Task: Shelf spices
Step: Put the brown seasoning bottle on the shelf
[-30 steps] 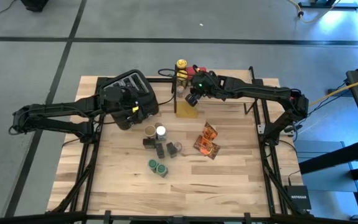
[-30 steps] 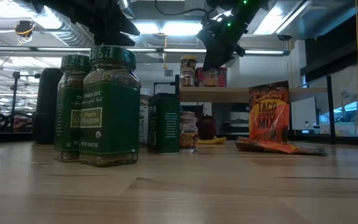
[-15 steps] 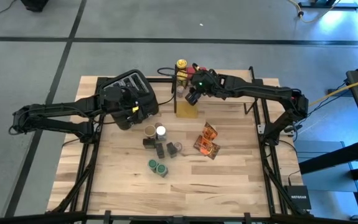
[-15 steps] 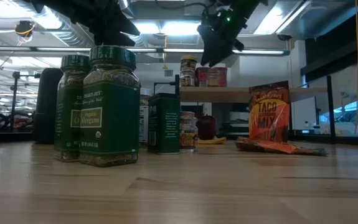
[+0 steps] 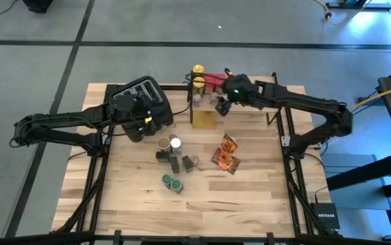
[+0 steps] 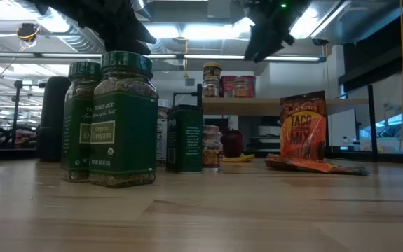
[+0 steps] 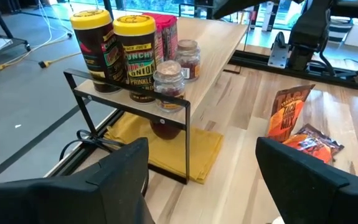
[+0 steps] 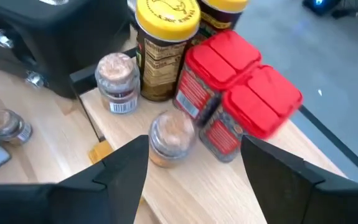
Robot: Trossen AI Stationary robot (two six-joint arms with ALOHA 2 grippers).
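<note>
The shelf (image 7: 219, 37) carries two yellow-lidded jars (image 8: 166, 25), two red tins (image 8: 241, 87) and two small glass jars (image 8: 172, 134), all standing on their bases on the plank. My right gripper (image 8: 191, 168) is open. It hovers above the plank (image 5: 224, 107) just to the right of these jars and touches none. My left gripper (image 7: 200, 180), also open, waits over the black toaster (image 5: 144, 95). On the tabletop stand green-lidded jars (image 6: 120, 119), dark tins (image 5: 175, 162) and two pale-lidded jars (image 5: 170, 143). One orange-brown foil packet stands upright, another lies flat.
A yellow cloth (image 5: 204, 120) and a dark round fruit (image 7: 166, 127) lie under the shelf's left end. The toaster stands just left of the shelf. The shelf's right part shows bare plank (image 7: 219, 37). Thin black legs (image 7: 185, 143) edge the rack.
My right gripper has risen from just above the jars on the shelf. It has also moved toward the table's right edge, along the plank. The jars and tins stay where they stood.
</note>
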